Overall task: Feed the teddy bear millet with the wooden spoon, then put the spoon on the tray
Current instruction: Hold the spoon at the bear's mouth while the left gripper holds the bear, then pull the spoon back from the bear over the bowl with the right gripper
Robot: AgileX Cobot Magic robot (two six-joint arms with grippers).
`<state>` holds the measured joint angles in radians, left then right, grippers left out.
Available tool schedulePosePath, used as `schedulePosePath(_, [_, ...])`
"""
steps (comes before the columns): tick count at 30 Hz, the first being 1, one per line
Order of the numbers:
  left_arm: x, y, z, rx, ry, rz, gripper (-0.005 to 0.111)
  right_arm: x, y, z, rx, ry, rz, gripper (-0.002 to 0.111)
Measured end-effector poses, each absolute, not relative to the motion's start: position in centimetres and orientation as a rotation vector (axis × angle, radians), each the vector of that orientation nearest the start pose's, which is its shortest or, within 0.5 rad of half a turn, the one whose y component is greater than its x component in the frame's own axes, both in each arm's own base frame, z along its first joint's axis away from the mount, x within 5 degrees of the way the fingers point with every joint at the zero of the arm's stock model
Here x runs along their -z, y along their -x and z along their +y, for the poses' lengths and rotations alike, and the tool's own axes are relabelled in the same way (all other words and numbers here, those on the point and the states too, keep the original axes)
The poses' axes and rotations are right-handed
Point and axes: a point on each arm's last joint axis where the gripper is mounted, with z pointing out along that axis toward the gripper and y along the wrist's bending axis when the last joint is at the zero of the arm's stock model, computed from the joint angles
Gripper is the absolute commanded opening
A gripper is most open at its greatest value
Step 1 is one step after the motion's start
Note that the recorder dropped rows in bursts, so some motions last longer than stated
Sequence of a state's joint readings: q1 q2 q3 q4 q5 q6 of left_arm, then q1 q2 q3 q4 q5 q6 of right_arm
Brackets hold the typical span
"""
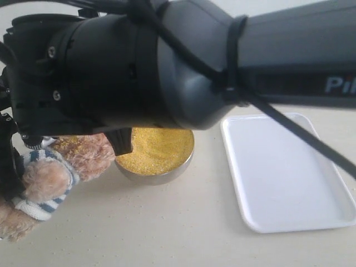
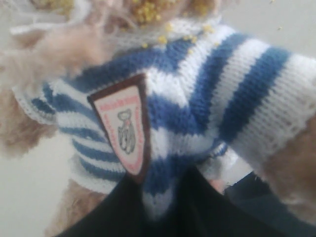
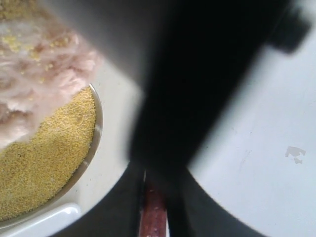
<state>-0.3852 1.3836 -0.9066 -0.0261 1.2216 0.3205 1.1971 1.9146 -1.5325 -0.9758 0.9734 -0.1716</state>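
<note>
The teddy bear (image 1: 50,172) sits at the lower left in its striped shirt (image 2: 207,94), badge (image 2: 126,128) showing and yellow grains scattered on its fur (image 3: 44,74). My left gripper (image 2: 160,197) is shut on a fold of the shirt under the badge. The metal bowl of millet (image 1: 158,153) stands next to the bear. My right gripper (image 3: 154,197) is shut on the wooden spoon's reddish handle (image 3: 153,215); the spoon's bowl is hidden behind a dark blur. The white tray (image 1: 283,172) lies right of the bowl with nothing on it.
My right arm's dark body (image 1: 167,61) fills the top of the exterior view and hides whatever lies behind it. A black cable (image 1: 311,139) crosses above the tray. Beige tabletop (image 1: 167,222) stretches in front of the bowl and the tray.
</note>
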Motion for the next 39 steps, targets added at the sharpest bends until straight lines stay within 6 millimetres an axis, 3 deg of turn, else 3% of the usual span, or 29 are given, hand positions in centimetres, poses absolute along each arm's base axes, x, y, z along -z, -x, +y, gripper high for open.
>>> schedulePosePath(22, [-24.2, -20.4, -8.8, 0.075, -1.072, 2.997, 0.004, -27.0, -20.1, 36.0, 0.648, 1.889, 1.550, 0.000])
schedulePosePath(39, [-24.2, -20.4, -8.8, 0.077, -1.063, 2.995, 0.004, -27.4, -23.1, 33.4, 0.480, 1.786, 1.792, 0.000])
